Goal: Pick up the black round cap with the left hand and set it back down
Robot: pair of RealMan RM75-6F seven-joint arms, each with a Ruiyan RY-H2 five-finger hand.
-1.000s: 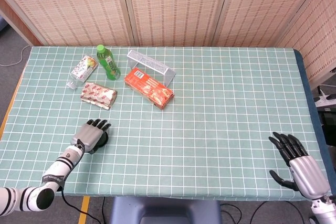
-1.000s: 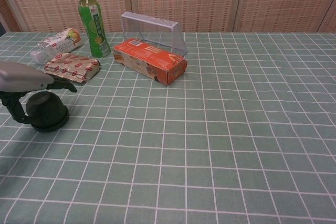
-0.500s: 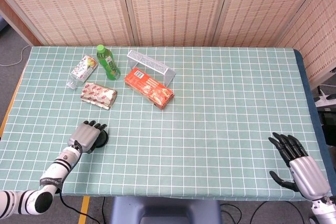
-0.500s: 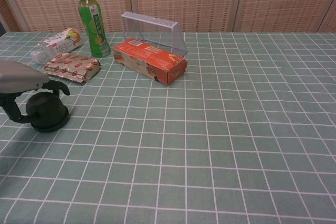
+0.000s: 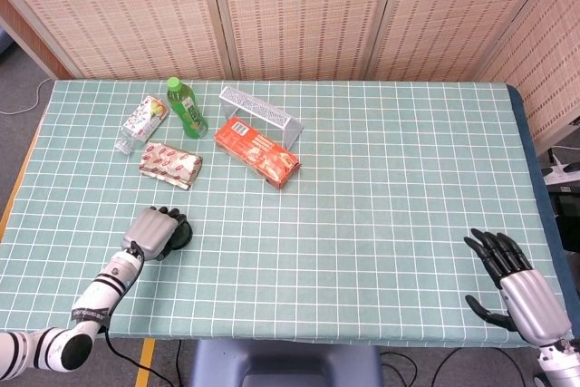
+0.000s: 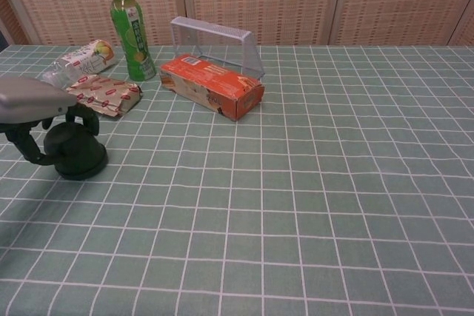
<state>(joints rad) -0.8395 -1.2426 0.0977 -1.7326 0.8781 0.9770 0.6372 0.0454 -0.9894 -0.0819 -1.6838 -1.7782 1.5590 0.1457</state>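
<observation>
The black round cap [image 5: 182, 235] [image 6: 77, 155] stands on the green checked tablecloth near the table's front left. My left hand [image 5: 155, 232] [image 6: 35, 103] is over it, fingers [image 6: 83, 118] curled down across its top and far side and the thumb on its near left side, gripping it. The cap's base looks to be touching the cloth. My right hand [image 5: 515, 282] is held still above the table near its front right edge with its fingers spread and nothing in it; the chest view does not show it.
Behind the cap lie a red-patterned snack packet [image 5: 170, 165] [image 6: 102, 94], a bottle on its side [image 5: 142, 121] and an upright green bottle [image 5: 188, 107] [image 6: 132, 32]. An orange box [image 5: 258, 152] [image 6: 213, 86] sits in front of a clear rack [image 5: 261, 112].
My left hand's fingers have curled down around the cap, from spread over it to gripping it. The cap has shifted slightly right and away. The right hand has not moved.
</observation>
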